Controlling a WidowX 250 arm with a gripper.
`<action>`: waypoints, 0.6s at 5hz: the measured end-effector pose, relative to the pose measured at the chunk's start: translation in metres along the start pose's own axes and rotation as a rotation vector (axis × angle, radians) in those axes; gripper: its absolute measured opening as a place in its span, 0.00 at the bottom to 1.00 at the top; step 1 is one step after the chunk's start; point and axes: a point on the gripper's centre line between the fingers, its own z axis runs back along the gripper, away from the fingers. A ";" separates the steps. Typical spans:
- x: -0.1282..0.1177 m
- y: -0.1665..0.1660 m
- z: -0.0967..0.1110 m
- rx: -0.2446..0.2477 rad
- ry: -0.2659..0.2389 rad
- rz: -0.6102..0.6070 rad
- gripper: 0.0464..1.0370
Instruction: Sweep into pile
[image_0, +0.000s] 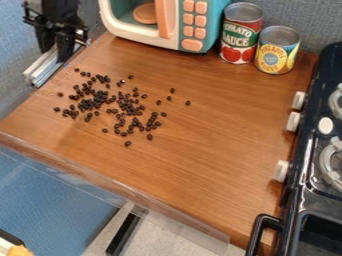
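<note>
The black gripper (61, 44) hangs at the upper left, over the counter's left edge, up and to the left of the beans. Whether it holds anything is unclear. Many small dark beans (87, 104) lie spread over the left half of the wooden counter (214, 130). They are densest toward the left and middle of the patch, with several strays to the right, near the counter's centre, and a few below.
A toy microwave (190, 25) stands at the back, with a tomato can (240, 35) and a pineapple can (276, 52) to its right. The black toy stove (314, 160) lines the right side, its knobs facing the counter. A clear strip (120, 187) borders the front edge.
</note>
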 end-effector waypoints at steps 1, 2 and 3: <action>-0.005 0.008 -0.016 0.062 -0.021 0.051 0.32; -0.007 0.014 -0.025 0.104 -0.053 0.084 0.32; -0.006 0.022 -0.027 0.168 -0.078 0.109 0.32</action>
